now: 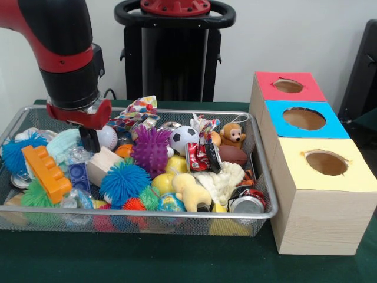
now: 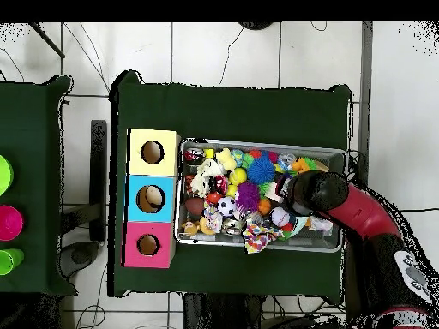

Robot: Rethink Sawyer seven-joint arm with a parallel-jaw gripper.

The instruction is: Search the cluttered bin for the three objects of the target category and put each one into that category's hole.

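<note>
The bin [image 1: 263,177], a wide silver wire-mesh basket, sits on the green table, full of mixed toys. It also shows in the overhead view [image 2: 257,142]. My gripper [image 1: 89,141] is lowered into the bin's left part, beside a white baseball [image 1: 108,137] and above a wooden block [image 1: 103,165]. It holds nothing. In the overhead view the arm's end [image 2: 317,190] covers it. Beside the bin stand three boxes with round holes: red [image 1: 288,86], blue [image 1: 304,118] and yellow [image 1: 326,162].
In the bin lie a purple spiky ball [image 1: 151,150], a blue fuzzy ball [image 1: 123,181], a soccer ball [image 1: 184,138], a monkey plush [image 1: 232,134], a crushed can [image 1: 246,204] and an orange brick [image 1: 46,172]. The pedestal [image 1: 175,53] stands behind.
</note>
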